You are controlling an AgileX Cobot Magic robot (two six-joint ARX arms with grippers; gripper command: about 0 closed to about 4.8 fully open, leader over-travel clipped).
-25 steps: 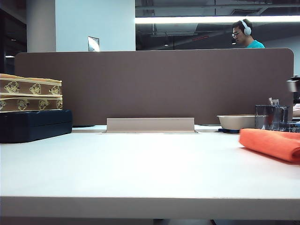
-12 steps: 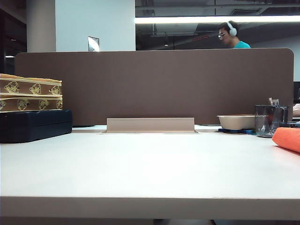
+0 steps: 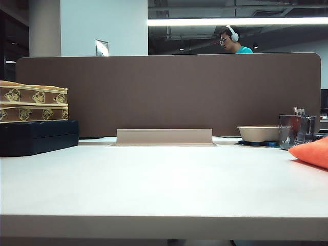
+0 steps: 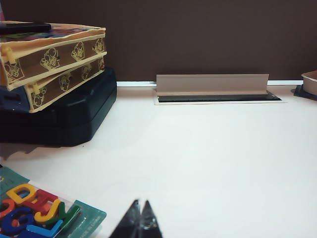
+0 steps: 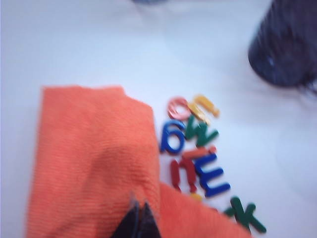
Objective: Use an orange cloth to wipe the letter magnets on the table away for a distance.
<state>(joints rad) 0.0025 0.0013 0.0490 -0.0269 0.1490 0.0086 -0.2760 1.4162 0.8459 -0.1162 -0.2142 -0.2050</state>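
Since a second ago the orange cloth (image 3: 312,151) slides rightward, nearly off the exterior view. Right claw (image 5: 138,218), clamped on the cloth, lifts it over the letter magnets (image 5: 198,151) on the bench (image 3: 154,179). Left claw (image 4: 139,218), tips together, idles near a packaged letter set (image 4: 34,213). Blur hides contact.

Pretty clearly an open-plan office. The white desk (image 3: 154,184) has a brown partition panel (image 3: 169,92) running along its back edge, with a flip-up cable cover (image 3: 164,136) set in the middle of that edge. Behind the panel a guy in white headphones (image 3: 233,41) walks left under a long strip of ceiling light (image 3: 236,21).
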